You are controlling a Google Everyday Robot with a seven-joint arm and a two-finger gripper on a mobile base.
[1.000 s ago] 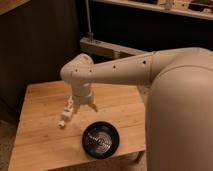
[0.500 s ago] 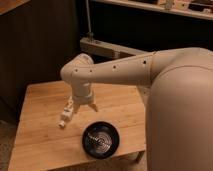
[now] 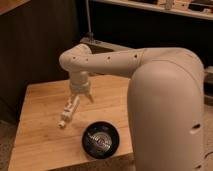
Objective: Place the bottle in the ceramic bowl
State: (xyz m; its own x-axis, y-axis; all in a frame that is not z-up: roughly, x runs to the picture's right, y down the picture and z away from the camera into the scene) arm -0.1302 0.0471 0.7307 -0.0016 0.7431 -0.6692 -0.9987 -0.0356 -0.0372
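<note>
bottle (image 3: 68,112) lying on table, long axis slanting, lower end pointing down-left

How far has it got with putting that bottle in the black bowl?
Done: nothing yet, the pincer is open above the wooden table. In hand: nothing; the bottle lies beside the ceramic bowl. Left: grip and lift the bottle, move over the bowl, which holds nothing yet, and release.

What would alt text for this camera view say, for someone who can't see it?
A cream-white robot arm reaches over a light wooden table, its hand left of and behind a round glossy black ceramic bowl near the table's front edge. A small slim pale bottle slants down-left on the table.
</note>
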